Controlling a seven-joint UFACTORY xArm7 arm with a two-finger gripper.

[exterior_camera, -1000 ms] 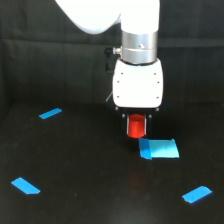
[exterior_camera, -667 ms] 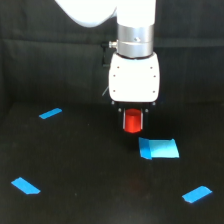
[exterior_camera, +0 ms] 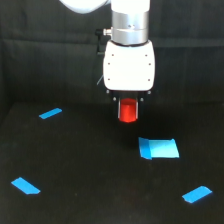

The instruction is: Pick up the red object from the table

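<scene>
Gripper (exterior_camera: 128, 111) below the white wrist housing, fingers dark and short, pinching the red object (exterior_camera: 128, 111) between them. We see the cylinder upright, its top tucked up under the housing, its lower end hanging free. It sits clear of the table (exterior_camera: 90, 165): black surface shows beneath it and there is no contact we can make out. So we place the task's thing in the air, over the middle of the tabletop toward its far edge, not resting on anything.

Why held this way: a straight-down approach lets narrow fingers close on the sides of a stubby cylinder, and keeping it vertical means it should not swing or slip. We judge the pick essentially achieved; what remains, if anything, is holding height.

Counts. One arm, one gripper. One red object. One light-blue square patch (exterior_camera: 159, 148), flat on the tabletop just nearer us and toward the exterior view's right of the held cylinder. Three blue tape strips: one (exterior_camera: 50, 113) toward the far left edge, one (exterior_camera: 25, 185) near the front left corner, one (exterior_camera: 197, 194) near the front right corner. Black curtain (exterior_camera: 40, 50) behind.

Risk, as we judge it: the grip covers only the upper part, so a jolt could loosen it.
</scene>
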